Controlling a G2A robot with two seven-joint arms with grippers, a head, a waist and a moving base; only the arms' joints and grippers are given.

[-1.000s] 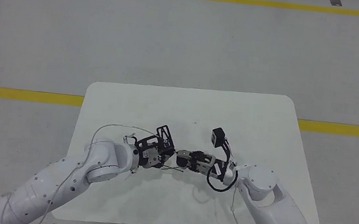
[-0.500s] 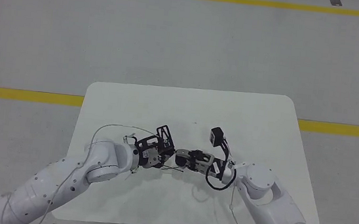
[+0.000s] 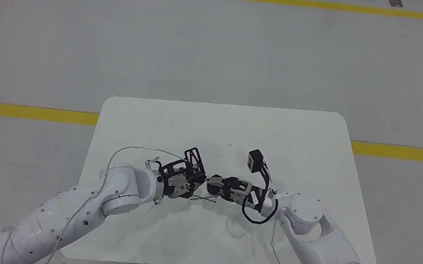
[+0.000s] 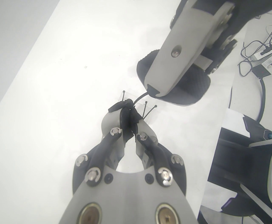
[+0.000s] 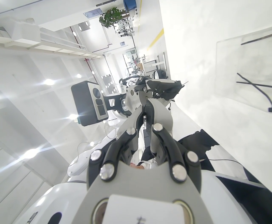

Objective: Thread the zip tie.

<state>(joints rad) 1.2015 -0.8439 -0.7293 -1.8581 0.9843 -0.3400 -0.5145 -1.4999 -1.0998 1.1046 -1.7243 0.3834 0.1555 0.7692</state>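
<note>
Both grippers meet above the middle of the white table (image 3: 296, 141). My left gripper (image 4: 127, 106) is shut on the head end of a thin black zip tie (image 4: 139, 98). The tie's strap curves a short way across to my right gripper (image 4: 153, 91), which is shut on its other end. In the top view the left gripper (image 3: 193, 184) and right gripper (image 3: 211, 185) stand almost tip to tip. The right wrist view has its own shut fingers (image 5: 148, 110) pointing at the left gripper (image 5: 175, 86) just beyond. The pads hide the tie's head.
Spare black zip ties (image 4: 148, 110) lie on a clear sheet (image 5: 233, 63) on the table right under the grippers. The sheet also holds several loose ties (image 5: 252, 84). A yellow floor line (image 3: 35, 113) runs behind the table.
The right gripper has closed its fingers from slightly open to shut. The left arm has stayed put.
</note>
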